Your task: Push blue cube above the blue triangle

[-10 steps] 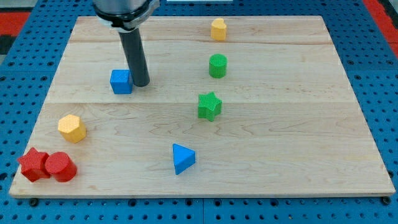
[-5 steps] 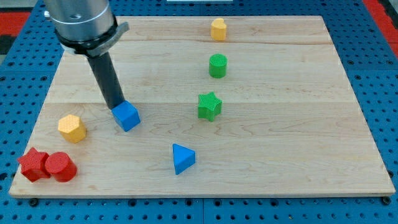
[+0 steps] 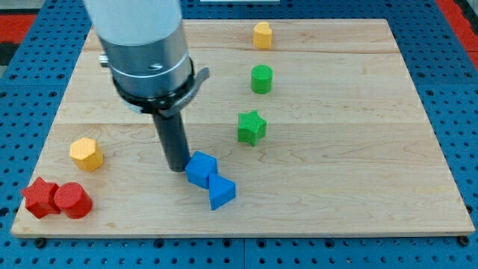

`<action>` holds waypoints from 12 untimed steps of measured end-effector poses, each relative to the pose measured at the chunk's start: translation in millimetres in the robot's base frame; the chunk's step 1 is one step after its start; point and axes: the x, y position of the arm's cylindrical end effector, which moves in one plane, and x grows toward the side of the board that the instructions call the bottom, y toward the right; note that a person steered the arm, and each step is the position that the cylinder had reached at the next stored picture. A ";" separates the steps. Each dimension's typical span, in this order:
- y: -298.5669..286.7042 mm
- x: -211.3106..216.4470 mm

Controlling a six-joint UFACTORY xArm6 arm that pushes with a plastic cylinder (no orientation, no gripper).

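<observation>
The board (image 3: 336,149) carries all the blocks. My tip (image 3: 178,167) has no jaws and holds nothing; it touches the left side of the blue cube (image 3: 201,169). The cube sits near the front, touching the blue triangle (image 3: 221,192) from its far-left. A green star (image 3: 252,127) stands farther right.

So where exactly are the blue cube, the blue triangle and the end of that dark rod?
blue cube (image 3: 201,169): camera view, on its top face.
blue triangle (image 3: 221,192): camera view, on its top face.
my tip (image 3: 177,167): camera view, the dark rod's very end, against the cube's left side.
</observation>
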 end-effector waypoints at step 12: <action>45.7 -25.3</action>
